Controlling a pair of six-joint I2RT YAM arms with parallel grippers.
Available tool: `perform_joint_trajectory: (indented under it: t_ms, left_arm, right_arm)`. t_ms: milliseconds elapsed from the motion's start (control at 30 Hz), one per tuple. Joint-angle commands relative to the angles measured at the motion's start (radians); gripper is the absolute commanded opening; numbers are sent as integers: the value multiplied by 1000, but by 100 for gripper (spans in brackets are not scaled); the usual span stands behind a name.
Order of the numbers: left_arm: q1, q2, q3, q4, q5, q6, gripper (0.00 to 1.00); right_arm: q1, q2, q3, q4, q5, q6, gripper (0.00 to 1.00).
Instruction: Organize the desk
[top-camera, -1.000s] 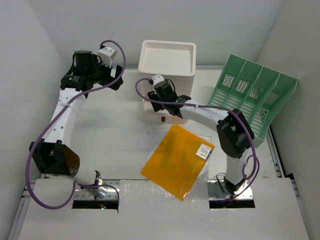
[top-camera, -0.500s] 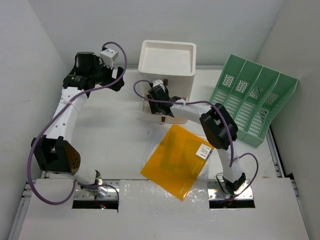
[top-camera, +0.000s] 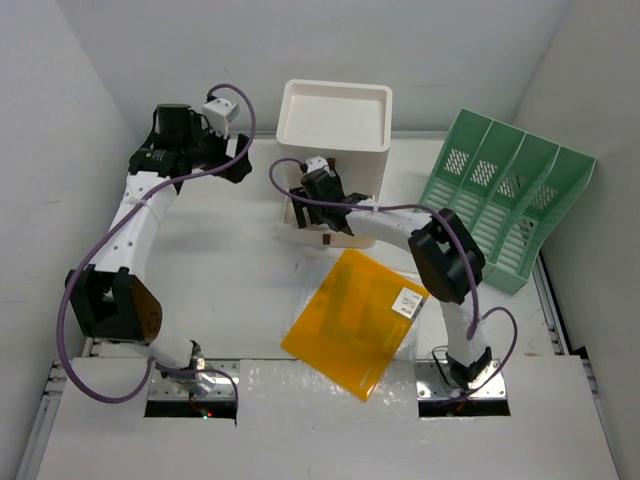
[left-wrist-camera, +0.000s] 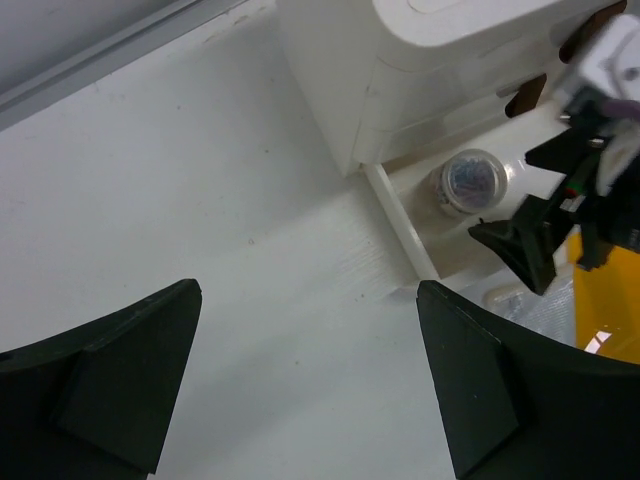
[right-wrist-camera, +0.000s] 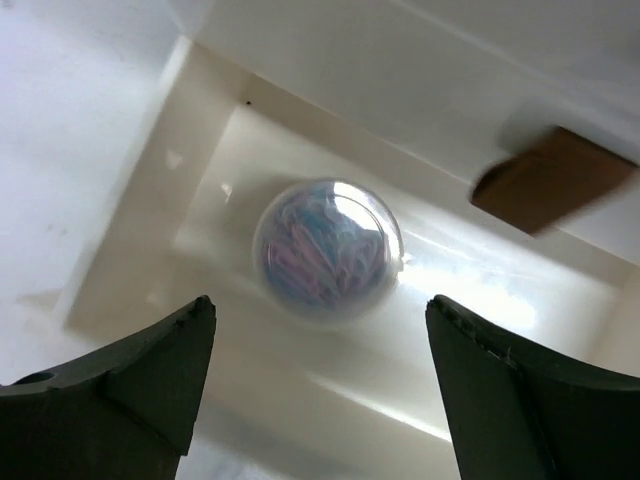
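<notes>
left claw (left-wrist-camera: 308, 300) wide, empty, left of drawer box (top-camera: 335, 115) | right claw (right-wrist-camera: 320, 305) wide above blurred clip tub (right-wrist-camera: 328, 250) in box's open drawer (right-wrist-camera: 140, 220)

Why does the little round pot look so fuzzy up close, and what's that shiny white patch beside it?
Right wrist view: the round pot is blurred, probably by the hand's motion, like the brown handle but not the tool's fingers; the shiny patch is light glaring off the glossy drawer. Left wrist view: the pot looks sharper. Top view: even light, soft shadows.
</notes>
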Motion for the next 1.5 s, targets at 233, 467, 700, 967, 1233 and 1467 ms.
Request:
perform_joint_trajectory:
  t_ms: [233, 467, 700, 967, 1233, 1467]
  left_arm:
    - [-56, 192, 295, -34, 56, -57, 88]
    - [-133, 339, 534, 26, -36, -138, 92]
    - [-217, 487, 642, 38, -261, -123, 94]
    - [-228, 588, 679, 41, -353, -126, 93]
    - [-228, 588, 572, 94, -281, -135, 64]
    - [-228, 600, 561, 86, -220, -127, 11]
  right_arm:
    - [41, -389, -241, 152, -69, -110, 77]
    - [79, -536, -645, 401, 83, 95, 5]
    - [139, -449, -700, 502, 85, 155, 0]
    - [122, -286, -617, 532, 151, 191, 0]
    - [85, -205, -546, 583, 244, 148, 0]
    - [50, -174, -480, 647, 303, 65, 0]
